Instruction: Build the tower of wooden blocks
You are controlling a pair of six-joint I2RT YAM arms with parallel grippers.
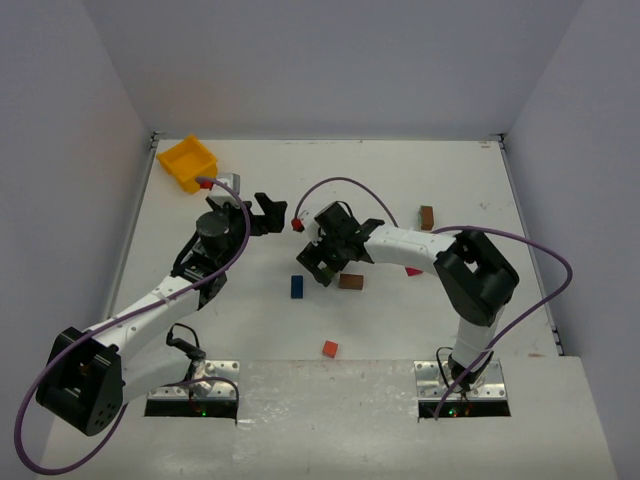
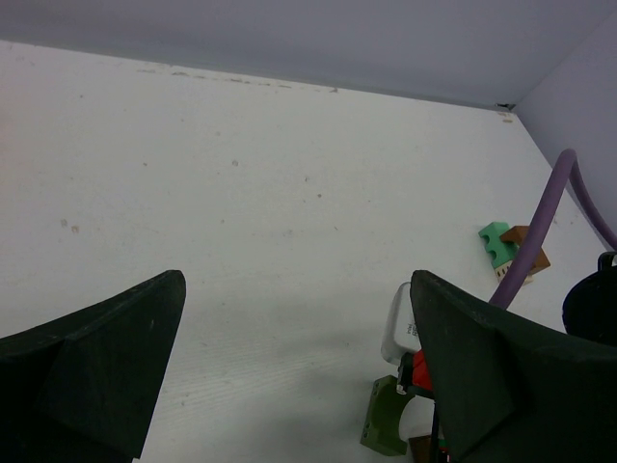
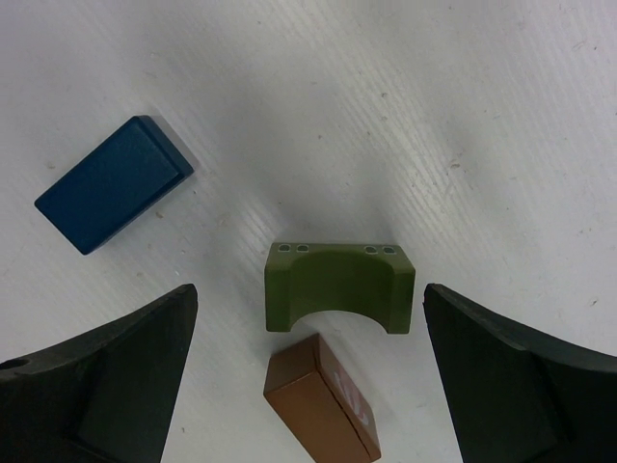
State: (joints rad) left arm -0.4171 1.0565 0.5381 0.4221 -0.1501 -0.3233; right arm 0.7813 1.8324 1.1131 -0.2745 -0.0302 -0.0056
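Arch (image 3: 339, 286), green, lies under the open right fingers (image 3: 106, 386) (brown block (image 3: 323, 410) just beside). Left fingers (image 2: 96, 376) gape empty above the desk (image 2: 241, 193).

Blue block (image 1: 297, 286) and orange block (image 1: 330, 348) just lie loose on the table (image 1: 400, 180), well apart. Yellow bin (image 1: 188, 162) sits in the far left corner.

Arch block (image 3: 339, 286) inside right gripper (image 3: 308, 294): olive green; flat block (image 3: 114, 183) beyond its left side: dark blue; long block (image 3: 321, 410) nearer its palm: brown; desk (image 3: 405, 106): white; bin (image 1: 180, 158): yellow; cable (image 1: 350, 182): purple.
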